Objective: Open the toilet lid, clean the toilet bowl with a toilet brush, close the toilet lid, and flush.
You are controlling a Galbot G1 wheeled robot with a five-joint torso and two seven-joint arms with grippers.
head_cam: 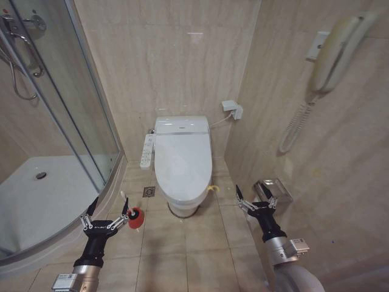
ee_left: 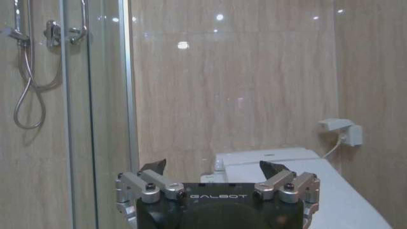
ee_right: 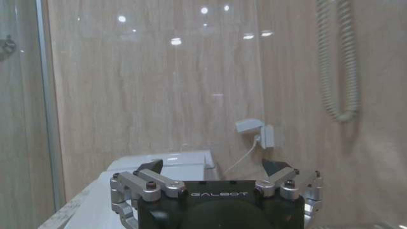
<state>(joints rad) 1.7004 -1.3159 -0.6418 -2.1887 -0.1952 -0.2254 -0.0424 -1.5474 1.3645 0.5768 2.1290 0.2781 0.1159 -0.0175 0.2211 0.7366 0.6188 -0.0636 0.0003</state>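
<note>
No step is begun: the toilet lid [head_cam: 182,155] is seen shut at 12 o'clock. The left gripper [head_cam: 108,212], beside the toilet brush [head_cam: 134,216], and right gripper [head_cam: 254,196] are spread, empty. Lifting the lid is judged next.

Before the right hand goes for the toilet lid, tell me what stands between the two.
Only a small yellow curved thing does. The right hand hangs open, low beside the right wall, and floor tile with that thing beside the toilet lies between it and the closed toilet lid. The wall box sits off to its right, clear of that path. The left hand hangs open near the toilet brush.
</note>
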